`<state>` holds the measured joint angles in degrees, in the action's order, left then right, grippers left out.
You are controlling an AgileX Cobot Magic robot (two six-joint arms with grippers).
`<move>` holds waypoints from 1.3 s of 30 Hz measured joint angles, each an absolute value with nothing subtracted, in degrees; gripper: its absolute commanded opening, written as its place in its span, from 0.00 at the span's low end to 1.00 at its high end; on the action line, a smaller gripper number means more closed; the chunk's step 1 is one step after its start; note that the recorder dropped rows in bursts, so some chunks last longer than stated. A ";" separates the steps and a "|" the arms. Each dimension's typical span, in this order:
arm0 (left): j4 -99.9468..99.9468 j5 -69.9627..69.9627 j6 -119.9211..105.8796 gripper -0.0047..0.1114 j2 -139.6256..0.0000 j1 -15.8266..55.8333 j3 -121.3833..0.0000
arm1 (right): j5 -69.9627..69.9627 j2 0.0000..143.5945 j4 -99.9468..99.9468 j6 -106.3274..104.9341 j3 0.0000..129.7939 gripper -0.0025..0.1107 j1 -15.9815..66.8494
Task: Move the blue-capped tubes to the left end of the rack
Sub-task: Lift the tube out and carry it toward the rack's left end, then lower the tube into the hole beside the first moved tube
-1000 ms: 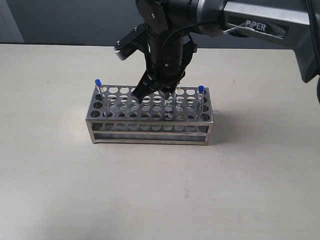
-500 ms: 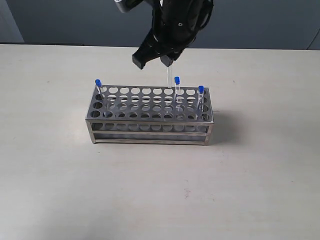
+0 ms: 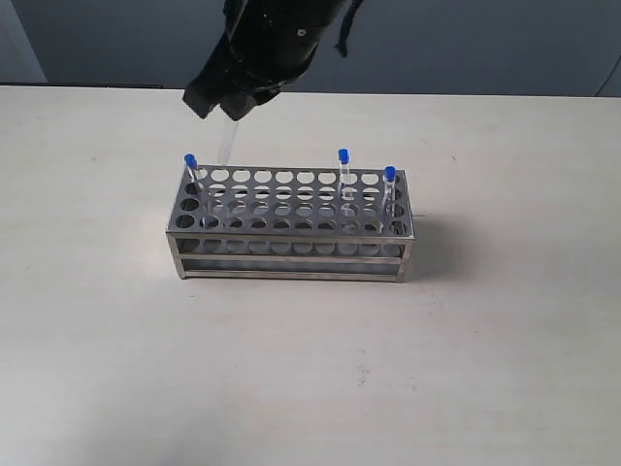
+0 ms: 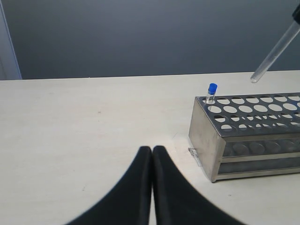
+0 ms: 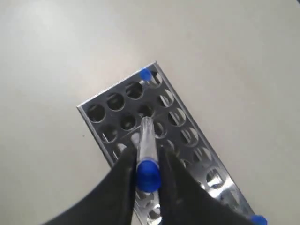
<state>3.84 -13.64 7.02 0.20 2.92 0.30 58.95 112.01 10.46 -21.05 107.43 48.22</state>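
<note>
1. My right pincer (image 5: 146, 160) is closed on a blue-capped tube (image 5: 146, 140). The two black fingers clamp it just below the cap.
2. In the exterior view the right pincer (image 3: 221, 105) hangs above the rack's left end. The held tube (image 3: 225, 146) slants down from it, and its rounded lower end is over the back row and clear of the plate.
3. The held tube is thin, clear and smooth, with a bright blue rounded cap.
4. The rack (image 3: 291, 238) is bright steel and rectangular, with open-frame sides. Its top plate has rows of round holes.
5. A corner tube (image 3: 191, 170) stands upright in the rack's left end. Two more capped tubes (image 3: 343, 170) stand near the right end.
6. My left pincer (image 4: 152, 149) is pressed shut on nothing, well above the table (image 4: 70, 140) and apart from the rack.
7. The table is pale beige and matte.
</note>
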 measured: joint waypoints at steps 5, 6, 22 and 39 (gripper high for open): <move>3.84 -13.64 7.02 0.05 0.20 2.92 0.30 | 58.00 115.49 12.98 -23.11 109.16 0.02 48.22; 3.84 -13.64 7.02 0.05 0.20 2.92 0.30 | 58.28 116.26 13.11 -23.25 109.89 0.02 48.22; 3.84 -13.64 7.02 0.05 0.20 2.92 0.30 | 66.23 126.06 13.54 -24.62 122.55 0.02 49.88; 3.84 -13.64 7.02 0.05 0.20 2.92 0.30 | 67.00 128.65 13.82 -24.62 124.70 0.02 49.88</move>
